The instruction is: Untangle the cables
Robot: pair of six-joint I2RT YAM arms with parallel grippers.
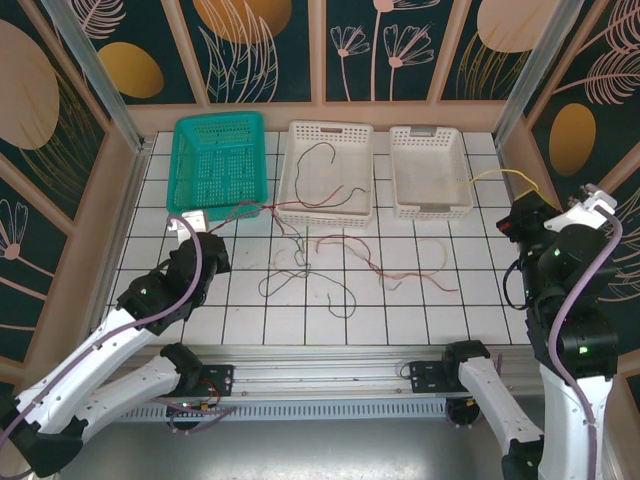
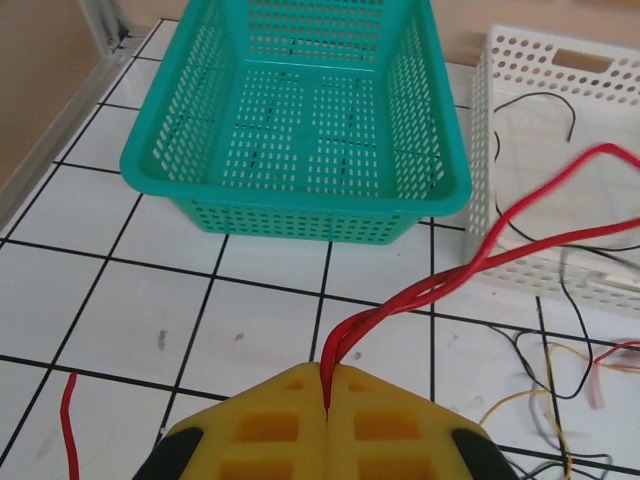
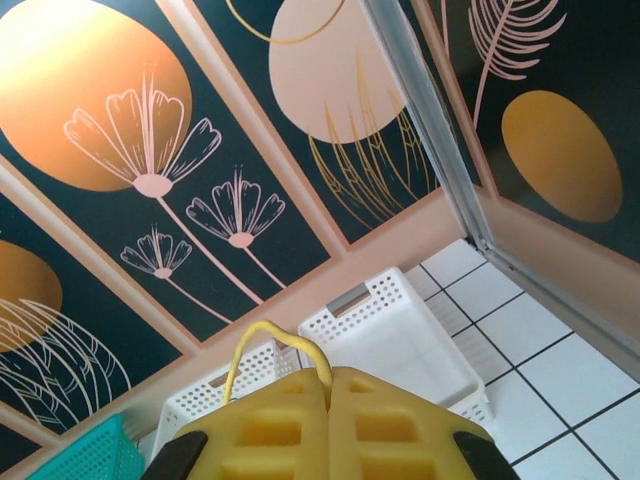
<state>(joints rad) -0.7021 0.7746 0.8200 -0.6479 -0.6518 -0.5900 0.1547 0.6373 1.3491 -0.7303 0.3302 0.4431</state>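
My left gripper (image 1: 192,228) (image 2: 327,376) is shut on a doubled red cable (image 2: 430,290), which rises from the yellow pads toward the middle white basket (image 1: 328,172). That red cable (image 1: 250,210) runs over the basket's front rim. My right gripper (image 1: 516,218) (image 3: 328,376), raised at the right side, is shut on a yellow cable (image 3: 262,335) (image 1: 500,176) that leads to the right white basket (image 1: 430,170). Thin red, tan and dark cables (image 1: 320,268) lie tangled on the tiles in front of the baskets. A dark cable (image 1: 322,150) lies in the middle basket.
A teal basket (image 1: 218,160) (image 2: 300,130) stands at the back left, beside the two white ones. A short red strand (image 2: 68,425) shows above the tiles left of my left gripper. Patterned walls and metal posts enclose the tiled table (image 1: 480,290).
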